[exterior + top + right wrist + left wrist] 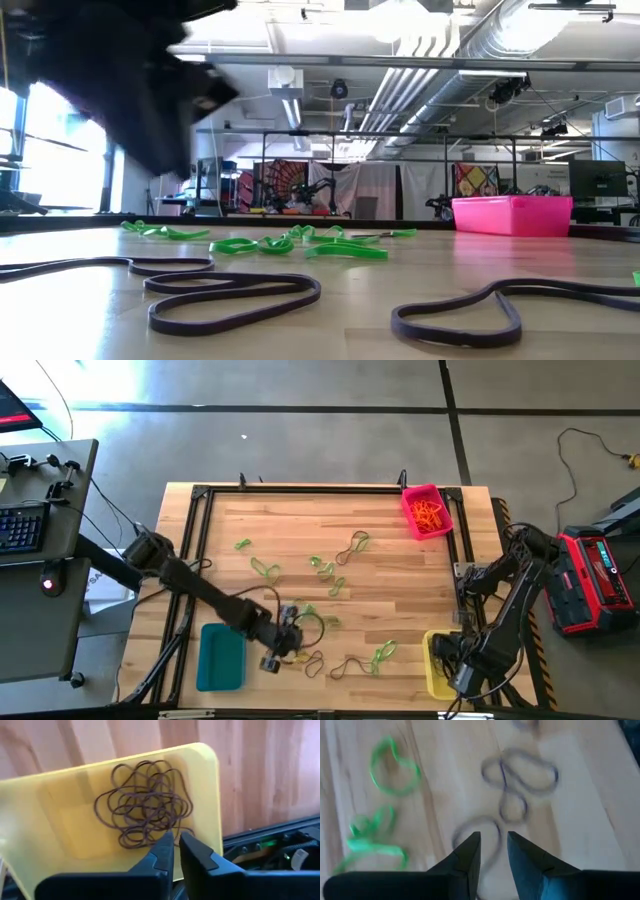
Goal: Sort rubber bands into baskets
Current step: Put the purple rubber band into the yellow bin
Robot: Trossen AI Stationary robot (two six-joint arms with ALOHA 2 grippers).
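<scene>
Clutter lies off the desk (pixel 400 550): a keyboard (pixel 22 525) on a grey side table at 9 o'clock and a red case (pixel 590 580) on the floor at 3 o'clock. On the wooden desk, loose rubber bands (pixel 330 575) spread across the middle and toward 6 o'clock, bright green ones mixed with dark brown ones. In the low view two dark loops (pixel 230 290) lie flat nearest the camera, with green ones (pixel 340 245) behind them.

The left gripper (pixel 493 851) hangs low near 6 o'clock, just beside the teal basket (pixel 221 656). Its jaws stand a narrow gap apart, released, holding nothing, with a dark band (pixel 475 832) on the wood just ahead of the tips and a double-looped one (pixel 520 775) farther out.

The right gripper (pixel 176 845) is over the yellow basket (pixel 50 815) at about 5 o'clock. Its jaws are nearly closed with only a slit between them, and nothing shows gripped. A tangled heap of brown bands (pixel 145 805) sits inside that basket.

The pink basket (pixel 427 510) at 1 o'clock holds orange bands (pixel 430 515).
</scene>
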